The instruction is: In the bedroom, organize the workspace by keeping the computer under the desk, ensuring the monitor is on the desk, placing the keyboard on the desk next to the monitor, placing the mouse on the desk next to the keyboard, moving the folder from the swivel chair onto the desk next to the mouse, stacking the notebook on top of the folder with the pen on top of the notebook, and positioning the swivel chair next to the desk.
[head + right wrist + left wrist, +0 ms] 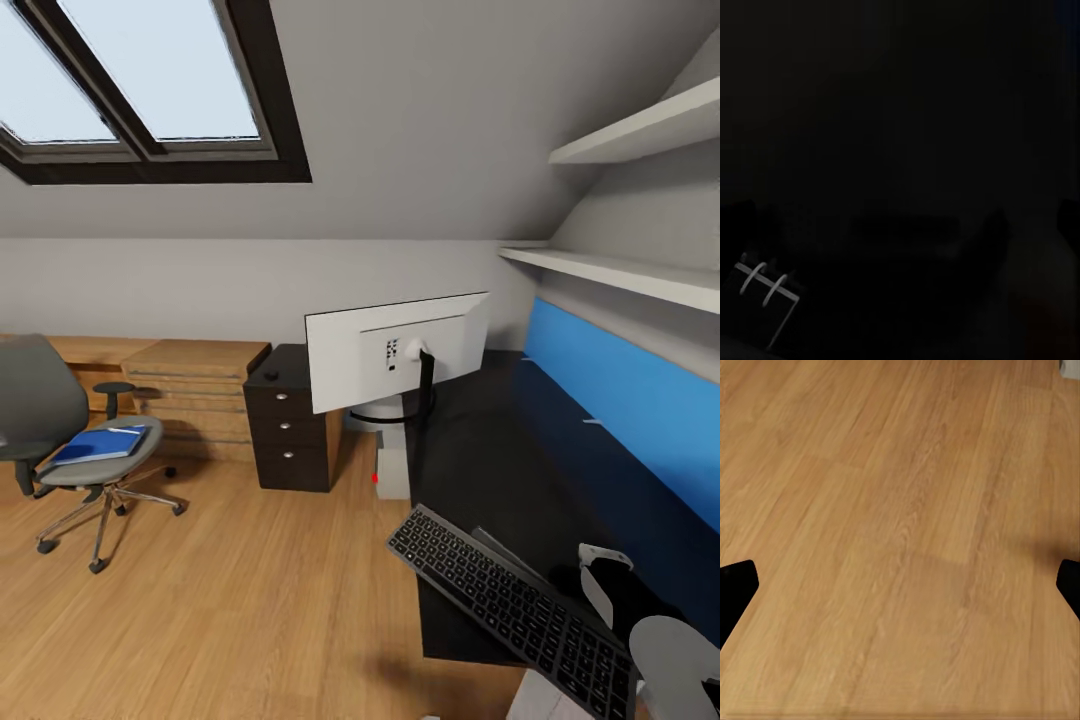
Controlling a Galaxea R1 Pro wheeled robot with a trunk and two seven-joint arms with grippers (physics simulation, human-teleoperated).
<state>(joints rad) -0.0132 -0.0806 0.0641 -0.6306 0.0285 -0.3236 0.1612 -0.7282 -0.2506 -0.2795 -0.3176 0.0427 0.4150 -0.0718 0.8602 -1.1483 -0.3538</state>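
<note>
Room: attic bedroom, sloped ceiling, skylight up top, plank floor below.
Surface: the long black desk runs along the blue back panel, shelves above it.
Chair: grey swivel chair parked well apart from the surface, over by the low wooden cabinets.
Monitor: monitor on the surface's far end, white back facing us, stem down to its base.
Drawers: dark drawer unit just beside the surface's far end.
Computer: pale grey tower on the floor by the surface's edge, mostly hidden, looks tucked under.
Keyboard: keyboard at the near end, tilted, one corner hanging out past the surface's edge over the floor.
Folder: blue folder flat on the chair seat, not yet moved.
Small item: a dark speck on the drawer unit, too small to name.
Right claw: right claw close behind the keyboard; its own camera is nearly black, so whether it grips the keyboard I cannot tell.
Left claw: left claw spread wide, holding nothing, hanging over bare floor.
Risk: that overhanging keyboard! If it's set down this far out, I'd judge it tips off the edge onto the floor; pushing it in too hard could knock the monitor base.
</note>
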